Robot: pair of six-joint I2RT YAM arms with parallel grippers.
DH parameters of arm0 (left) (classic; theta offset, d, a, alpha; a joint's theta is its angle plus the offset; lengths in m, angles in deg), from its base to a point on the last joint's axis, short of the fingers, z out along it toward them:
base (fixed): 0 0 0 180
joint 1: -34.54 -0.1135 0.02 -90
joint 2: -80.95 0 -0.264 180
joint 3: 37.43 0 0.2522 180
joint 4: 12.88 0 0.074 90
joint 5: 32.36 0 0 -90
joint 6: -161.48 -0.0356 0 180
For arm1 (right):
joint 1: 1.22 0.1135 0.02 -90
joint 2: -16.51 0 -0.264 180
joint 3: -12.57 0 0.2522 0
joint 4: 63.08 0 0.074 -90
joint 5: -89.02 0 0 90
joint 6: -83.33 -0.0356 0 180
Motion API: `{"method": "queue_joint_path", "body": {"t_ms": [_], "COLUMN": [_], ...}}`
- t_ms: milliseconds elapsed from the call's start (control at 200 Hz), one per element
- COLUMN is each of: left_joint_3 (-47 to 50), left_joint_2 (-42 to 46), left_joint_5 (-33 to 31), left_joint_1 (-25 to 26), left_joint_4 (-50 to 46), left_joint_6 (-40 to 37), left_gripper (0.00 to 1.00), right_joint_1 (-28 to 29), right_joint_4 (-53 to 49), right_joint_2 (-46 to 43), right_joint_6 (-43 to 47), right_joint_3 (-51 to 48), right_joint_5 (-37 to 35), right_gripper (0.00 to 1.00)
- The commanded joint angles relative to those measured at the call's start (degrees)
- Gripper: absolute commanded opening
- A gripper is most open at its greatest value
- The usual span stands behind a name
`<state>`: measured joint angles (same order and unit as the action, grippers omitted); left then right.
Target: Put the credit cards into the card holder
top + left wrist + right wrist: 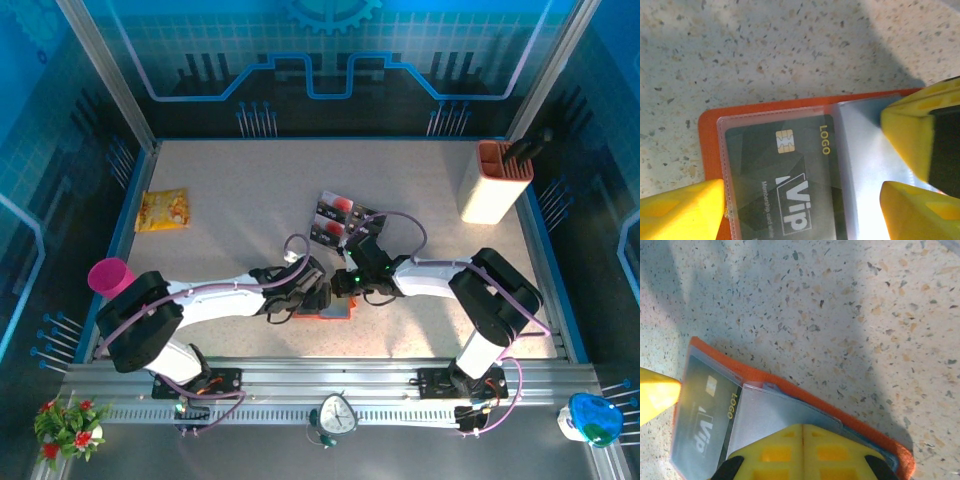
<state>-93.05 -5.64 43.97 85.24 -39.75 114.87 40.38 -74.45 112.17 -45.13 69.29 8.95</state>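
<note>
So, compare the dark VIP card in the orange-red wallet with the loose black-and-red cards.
The dark VIP card sits inside a clear pocket of the orange-red folding wallet; the loose black-and-red cards lie outside it, farther back. The VIP card shows a gold chip; the loose cards show red patches. Both are flat, dark rectangles.

The card holder is crowded from both sides by the left gripper and right gripper. Bare tabletop is left open behind, bounded by the credit cards, yellow packet and cream container.
</note>
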Motion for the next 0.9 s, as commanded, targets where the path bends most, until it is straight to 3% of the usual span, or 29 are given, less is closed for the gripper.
{"method": "queue_joint_path", "body": {"t_ms": [0, 300, 415, 505, 895], "left_joint_3": [1.51, 2.91, 3.1, 3.19, 3.81], "left_joint_2": [-1.54, -3.45, -3.84, -3.98, -3.85], "left_joint_5": [0.59, 0.01, 0.07, -0.01, -0.07], "left_joint_1": [0.28, 0.32, 0.28, 0.28, 0.29], "left_joint_4": [1.45, 2.29, 2.46, 2.6, 2.95], "left_joint_6": [-0.59, -0.16, -0.06, 0.02, 0.11], "left_gripper": [0.8, 0.75, 0.73, 0.72, 0.7], "right_joint_1": [0.4, 0.27, -0.07, -0.21, -0.19], "right_joint_4": [-0.31, -0.69, -1.51, -1.77, -0.65], "right_joint_2": [1.06, -2.42, -5.32, -6.47, -3.57], "right_joint_6": [-1.07, -1.77, -2.22, -2.58, -3.43], "right_joint_3": [-1.03, -1.42, -2.14, -2.7, -2.71], "right_joint_5": [0.85, 0.49, -0.78, -1.3, -0.56], "right_gripper": [0.0, 0.0, 0.19, 0.28, 0.38]}}
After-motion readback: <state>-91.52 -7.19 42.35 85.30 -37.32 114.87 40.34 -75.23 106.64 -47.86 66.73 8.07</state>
